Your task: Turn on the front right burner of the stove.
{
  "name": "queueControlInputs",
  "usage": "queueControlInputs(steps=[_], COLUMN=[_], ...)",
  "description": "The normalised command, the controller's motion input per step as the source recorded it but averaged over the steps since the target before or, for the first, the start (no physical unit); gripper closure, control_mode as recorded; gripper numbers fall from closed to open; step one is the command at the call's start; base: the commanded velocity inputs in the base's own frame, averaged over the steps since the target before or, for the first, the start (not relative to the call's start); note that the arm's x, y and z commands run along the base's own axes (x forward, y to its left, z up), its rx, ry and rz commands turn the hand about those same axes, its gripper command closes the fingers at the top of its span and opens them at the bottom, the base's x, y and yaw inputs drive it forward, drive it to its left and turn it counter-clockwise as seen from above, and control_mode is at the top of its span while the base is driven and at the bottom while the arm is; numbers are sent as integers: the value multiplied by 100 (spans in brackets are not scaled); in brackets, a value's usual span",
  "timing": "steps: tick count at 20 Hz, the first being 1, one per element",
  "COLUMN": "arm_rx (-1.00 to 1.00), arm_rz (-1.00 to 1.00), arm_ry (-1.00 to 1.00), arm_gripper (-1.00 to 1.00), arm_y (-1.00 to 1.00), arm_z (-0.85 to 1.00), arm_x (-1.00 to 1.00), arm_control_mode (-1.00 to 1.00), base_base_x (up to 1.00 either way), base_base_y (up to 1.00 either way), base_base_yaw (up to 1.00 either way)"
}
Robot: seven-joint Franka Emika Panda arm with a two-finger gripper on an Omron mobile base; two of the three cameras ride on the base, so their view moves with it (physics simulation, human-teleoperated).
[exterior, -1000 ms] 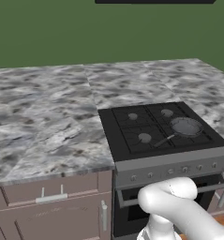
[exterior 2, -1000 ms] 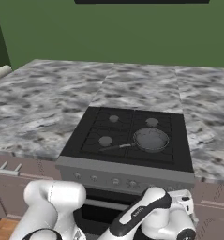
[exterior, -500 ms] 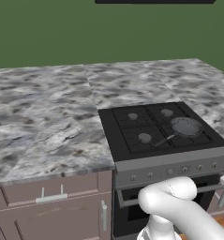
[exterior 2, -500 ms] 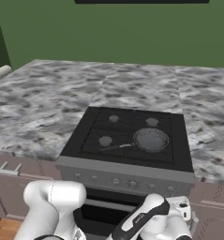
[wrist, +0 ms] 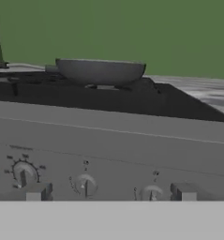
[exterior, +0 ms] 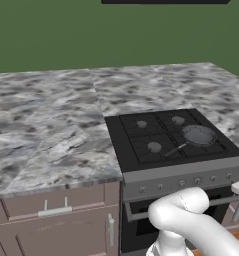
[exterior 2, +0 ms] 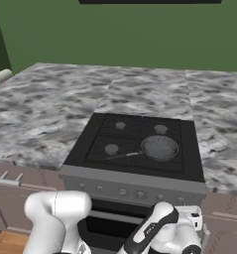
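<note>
The stove point(exterior: 141, 165) point(exterior 2: 85, 149) has a black grated cooktop and a grey front strip of small round knobs. A grey long-handled frying pan point(exterior: 198, 135) point(exterior 2: 160, 147) point(wrist: 100, 70) sits over the front right burner and hides its disc. The other burner discs lie bare, such as the front left one point(exterior: 154, 147) point(exterior 2: 111, 149). My gripper point(wrist: 110, 192) is open and faces the front strip from close up, low in front of the stove. Its fingertips point(wrist: 37, 192) stand wide apart, with nothing between them. Three knobs point(wrist: 85, 185) are in the hand view.
Marbled grey counter point(exterior: 51, 130) point(exterior 2: 45, 109) flanks the stove on both sides. Brown cabinets with drawers point(exterior: 56, 215) stand below it at the left. The oven door's bar handle point(exterior: 141, 214) runs under the knob strip. A green wall rises behind.
The forearm and hand have shifted slightly, low in front of the stove. The stove and the pan have not moved.
</note>
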Motion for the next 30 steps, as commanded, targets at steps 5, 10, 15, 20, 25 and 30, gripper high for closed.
queueControlInputs(steps=[5, 10, 15, 20, 25, 30], arm_rx=[1, 2, 1, 3, 2, 3], arm_rz=[-9, -1, 0, 0, 0, 0], arm_ry=[-10, -6, -3, -4, -3, 0], arm_gripper=[-100, -100, -100, -100, -100, -100], arm_y=[-7, -3, -6, -13, -11, -19], arm_z=[-16, -21, -20, -19, -23, -25], arm_x=[12, 0, 6, 22, 17, 22], arm_control_mode=[-100, -100, -100, -100, -100, -100], base_base_x=[0, 0, 0, 0, 0, 0], base_base_y=[0, 0, 0, 0, 0, 0], base_base_yaw=[0, 0, 0, 0, 0, 0])
